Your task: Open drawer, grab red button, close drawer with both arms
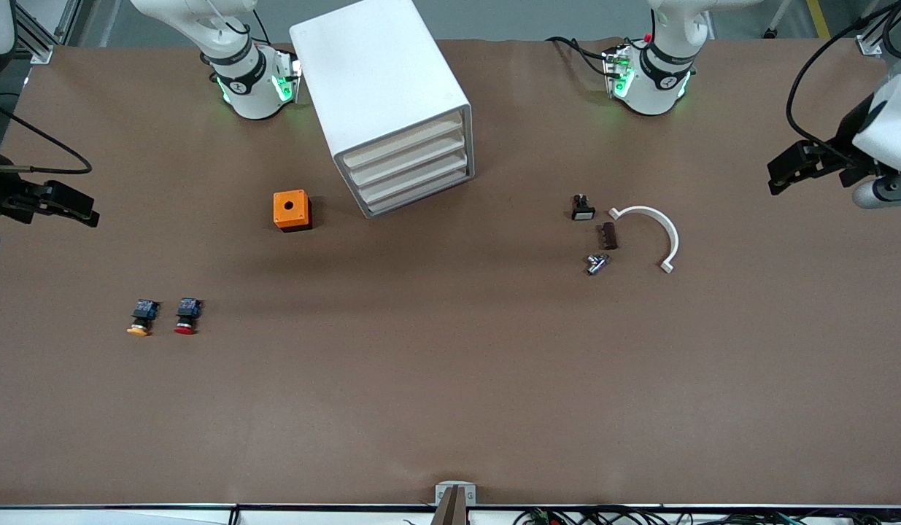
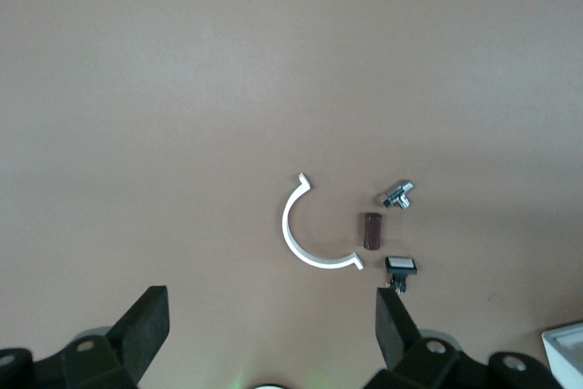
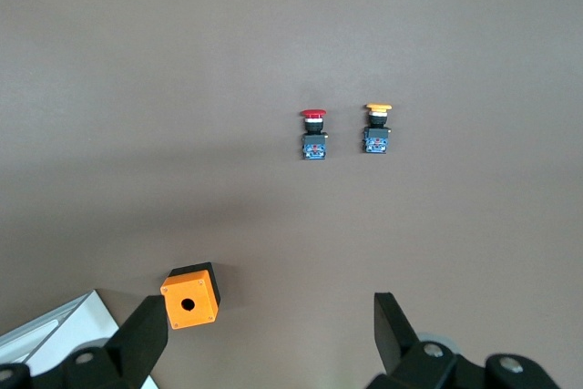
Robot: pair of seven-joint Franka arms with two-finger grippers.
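The black two-finger right gripper [image 3: 269, 334] is hanging wide open and empty at its table end, the small red-capped, black-bodied plastic button [image 1: 187, 316] lying nearer the front camera. The left gripper [image 2: 273, 330] is gaping empty too. Only the front view is showing the white cabinet's cream-fronted top drawer [image 1: 403, 142], closed.

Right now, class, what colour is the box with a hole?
Orange box; the right wrist view shows it best.

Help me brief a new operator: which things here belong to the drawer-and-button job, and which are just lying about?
Job:
- top cream-fronted drawer, shut, in white cabinet
- red-capped push button
- left gripper and right gripper, both open

Lying about:
- yellow-capped button
- orange box with hole
- white curved clip
- brown block
- metal fitting
- small black switch
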